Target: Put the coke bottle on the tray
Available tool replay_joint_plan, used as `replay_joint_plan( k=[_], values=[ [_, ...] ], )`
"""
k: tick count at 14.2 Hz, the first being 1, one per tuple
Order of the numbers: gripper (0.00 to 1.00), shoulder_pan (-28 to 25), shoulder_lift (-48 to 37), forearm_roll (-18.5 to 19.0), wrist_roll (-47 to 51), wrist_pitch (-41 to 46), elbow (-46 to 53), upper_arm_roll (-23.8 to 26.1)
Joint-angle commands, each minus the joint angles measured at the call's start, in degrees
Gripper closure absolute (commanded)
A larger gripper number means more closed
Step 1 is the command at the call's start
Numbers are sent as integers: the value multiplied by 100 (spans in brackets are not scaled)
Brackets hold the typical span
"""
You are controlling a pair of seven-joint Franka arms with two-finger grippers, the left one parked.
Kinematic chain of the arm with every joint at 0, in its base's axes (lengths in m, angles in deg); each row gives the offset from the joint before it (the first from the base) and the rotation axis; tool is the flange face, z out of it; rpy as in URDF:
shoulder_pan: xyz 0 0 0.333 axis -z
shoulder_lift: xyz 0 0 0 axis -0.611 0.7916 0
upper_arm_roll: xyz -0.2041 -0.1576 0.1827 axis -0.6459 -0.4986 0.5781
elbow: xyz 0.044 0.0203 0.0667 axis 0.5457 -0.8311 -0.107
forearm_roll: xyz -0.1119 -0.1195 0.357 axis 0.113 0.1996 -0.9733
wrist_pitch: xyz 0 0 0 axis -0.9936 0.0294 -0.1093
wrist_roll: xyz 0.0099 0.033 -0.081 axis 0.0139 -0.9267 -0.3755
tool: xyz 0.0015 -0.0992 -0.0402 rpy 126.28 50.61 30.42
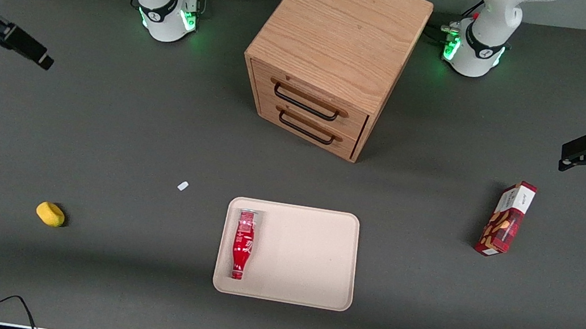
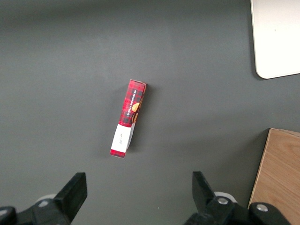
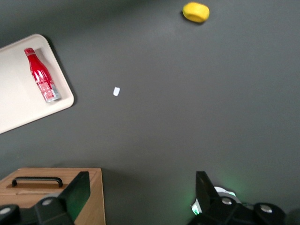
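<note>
Lying on its side in the tray (image 1: 308, 258), the coke bottle (image 1: 243, 244) is resting along the edge toward the working arm's end, its silver base pointing toward the wooden drawer box (image 1: 334, 55) and its red cap pointing toward the front camera. The gripper (image 1: 28, 48) is hanging well apart from the tray, high over the working arm's end of the table, and its jaws are standing wide apart and gripping nothing, with both black fingers (image 3: 75, 194) showing in the right wrist view. A yellow lump (image 1: 50, 213) and a small white scrap (image 1: 183, 186) are sitting on the dark tabletop between gripper and tray. A red snack box (image 1: 506, 218) is lying toward the parked arm's end
</note>
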Motion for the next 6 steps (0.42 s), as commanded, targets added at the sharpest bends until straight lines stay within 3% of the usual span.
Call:
replay_joint_plan(
  k=[1, 6],
  values=[
    [0, -42, -1005, -117, -32, -667, -1521, -13],
    [0, -77, -551, -108, 48, -606, -996, -21]
  ],
)
